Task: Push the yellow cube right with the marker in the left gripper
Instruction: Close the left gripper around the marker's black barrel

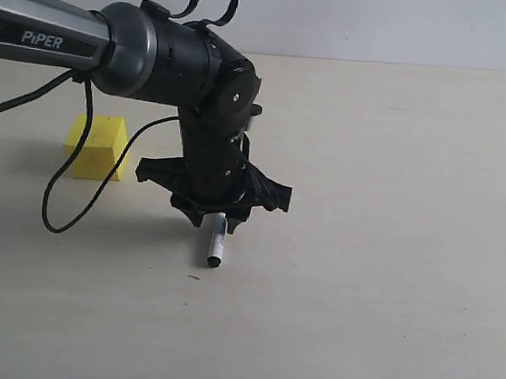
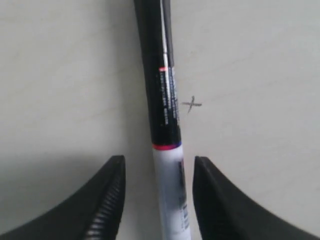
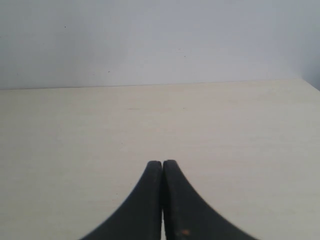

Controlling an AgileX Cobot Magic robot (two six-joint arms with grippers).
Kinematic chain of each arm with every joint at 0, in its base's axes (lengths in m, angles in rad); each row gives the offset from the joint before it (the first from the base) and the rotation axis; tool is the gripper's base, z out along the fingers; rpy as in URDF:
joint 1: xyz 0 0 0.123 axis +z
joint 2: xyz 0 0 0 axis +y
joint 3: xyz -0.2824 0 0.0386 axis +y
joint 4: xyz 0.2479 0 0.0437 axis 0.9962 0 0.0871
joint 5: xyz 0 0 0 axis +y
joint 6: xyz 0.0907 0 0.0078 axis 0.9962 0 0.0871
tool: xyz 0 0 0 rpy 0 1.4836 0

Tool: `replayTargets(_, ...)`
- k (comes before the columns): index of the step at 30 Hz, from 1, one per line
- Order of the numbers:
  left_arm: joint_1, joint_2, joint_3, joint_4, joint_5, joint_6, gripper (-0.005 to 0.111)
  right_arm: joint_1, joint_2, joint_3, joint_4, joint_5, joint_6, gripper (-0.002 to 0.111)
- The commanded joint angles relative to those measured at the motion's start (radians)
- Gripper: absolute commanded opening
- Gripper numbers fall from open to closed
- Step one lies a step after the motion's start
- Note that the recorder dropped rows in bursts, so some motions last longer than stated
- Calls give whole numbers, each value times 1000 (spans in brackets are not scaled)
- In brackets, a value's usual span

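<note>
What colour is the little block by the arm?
The cube is bright yellow, best seen in the exterior view.

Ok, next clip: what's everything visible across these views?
table: one, pale beige, under everything.
wall: one, light grey, behind the table.
yellow cube: one, yellow, on the table, exterior view's left.
marker: one, white and black, not yet gripped, lying on the table.
pen mark: one, dark, on the table beside the marker.
cable: one, black, hanging from the left arm past the cube.
left gripper: one, black, above the table, open around the marker.
right gripper: one, black, fingers together, holding nothing.
</note>
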Motion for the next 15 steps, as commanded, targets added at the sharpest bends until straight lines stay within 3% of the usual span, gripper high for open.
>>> replayTargets(1, -6, 15, -6, -5, -12, -6, 43, -6, -6, 5, -4, 0, -2, 0)
replayTargets(10, -6, 15, -6, -9, -19, -2, 42, -6, -6, 5, -4, 0, -2, 0)
replayTargets(12, -6, 15, -6, -13, -10, 5, 34, -6, -6, 5, -4, 0, -2, 0)
replayTargets(15, -6, 15, -6, -45, 12, 51, 13, -6, -6, 5, -4, 0, -2, 0)
